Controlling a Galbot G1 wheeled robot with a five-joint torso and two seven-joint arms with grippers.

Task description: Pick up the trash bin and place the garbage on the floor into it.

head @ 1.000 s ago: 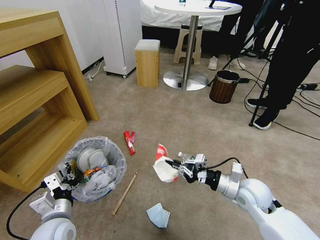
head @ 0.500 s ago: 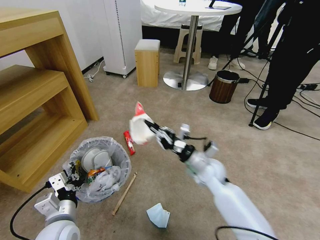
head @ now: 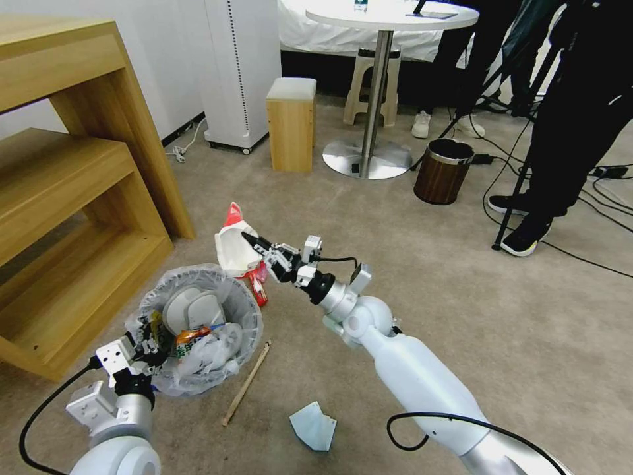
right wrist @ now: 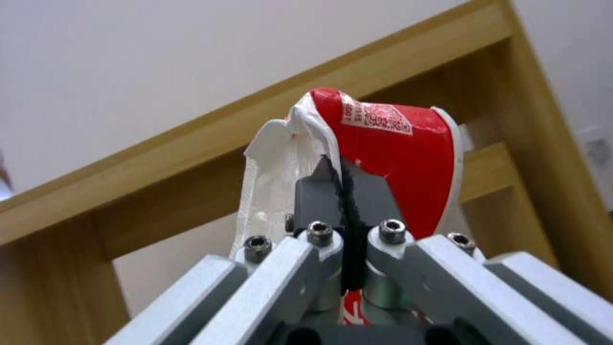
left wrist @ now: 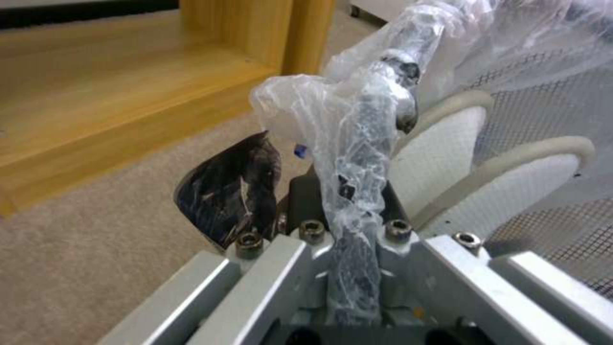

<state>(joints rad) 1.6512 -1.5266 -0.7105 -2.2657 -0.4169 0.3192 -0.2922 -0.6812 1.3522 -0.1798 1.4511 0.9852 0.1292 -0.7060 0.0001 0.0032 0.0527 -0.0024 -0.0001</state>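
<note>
The trash bin [head: 227, 310], lined with crinkled clear plastic, is at the lower left of the floor [head: 369, 231] beside the wooden shelf. My left gripper [head: 144, 348] is shut on its near rim; the left wrist view has the gripper [left wrist: 348, 191] clamped on the liner-covered rim [left wrist: 383, 96]. White slippers [head: 191, 309] and wrappers lie inside the bin. My right gripper [head: 254, 243] is shut on a crumpled red and white carton [head: 232, 247] [right wrist: 383, 139], held in the air just past the bin's far rim. A red wrapper [head: 258, 293], a wooden stick [head: 247, 382] and a pale blue mask [head: 313, 425] lie on the carpet.
A wooden shelf unit [head: 66, 198] stands close on the left. Farther back are a small wooden stool [head: 291, 125], a round table's base [head: 366, 158], a brown wood-grain bin [head: 443, 170], cables and people's legs [head: 560, 152] at the right.
My right arm has swung up and leftward with the carton, from the middle of the floor to just beyond the bin's rim. The bin and left gripper have shifted slightly.
</note>
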